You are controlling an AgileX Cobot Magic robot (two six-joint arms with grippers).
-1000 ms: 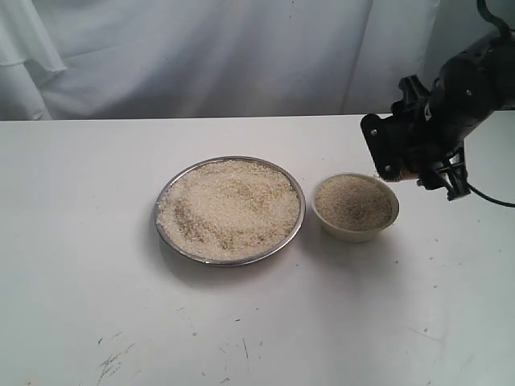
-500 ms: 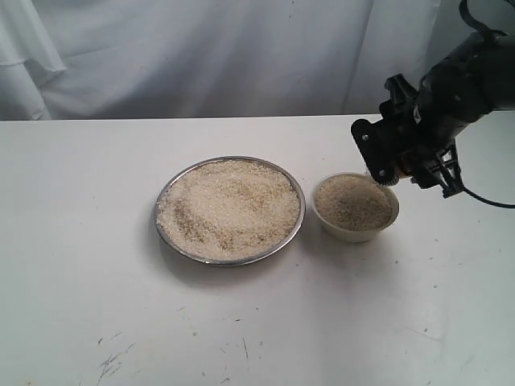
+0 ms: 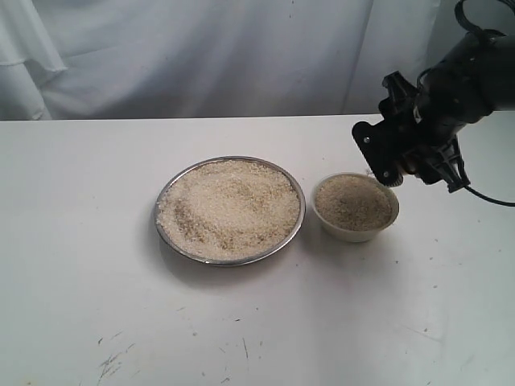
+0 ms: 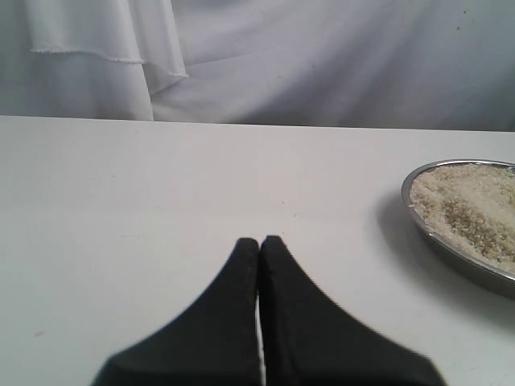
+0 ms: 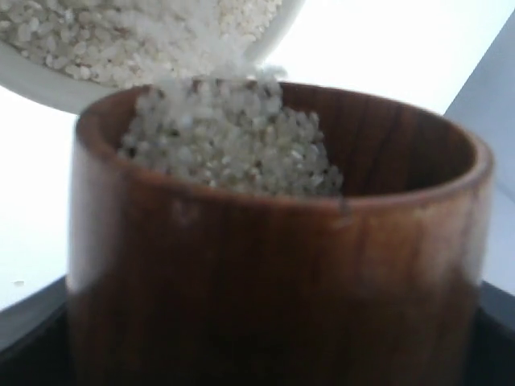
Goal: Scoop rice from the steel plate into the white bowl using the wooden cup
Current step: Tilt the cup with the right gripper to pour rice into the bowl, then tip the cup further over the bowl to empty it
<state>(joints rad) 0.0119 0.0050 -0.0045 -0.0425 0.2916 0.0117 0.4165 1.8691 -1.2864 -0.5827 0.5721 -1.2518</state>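
The steel plate (image 3: pixel 158 215) sits mid-table, heaped with rice (image 3: pixel 229 207). Just to its right stands the white bowl (image 3: pixel 356 234), filled with rice (image 3: pixel 354 201). My right gripper (image 3: pixel 402 163) hovers over the bowl's far right rim, shut on the wooden cup, which the exterior view mostly hides. The right wrist view shows the reddish-brown wooden cup (image 5: pixel 273 273) tipped toward the white bowl (image 5: pixel 48 83), with rice (image 5: pixel 233 143) piled at its lip. My left gripper (image 4: pixel 260 241) is shut and empty above bare table, left of the steel plate (image 4: pixel 463 261).
White cloth (image 3: pixel 201 56) hangs behind the table's far edge. A black cable (image 3: pixel 491 199) trails from the right arm over the table. Scuff marks (image 3: pixel 113 362) dot the near tabletop.
My right gripper with the cup has shifted left and slightly up, coming over the bowl's rim. Plate, bowl and left gripper's scene look the same.
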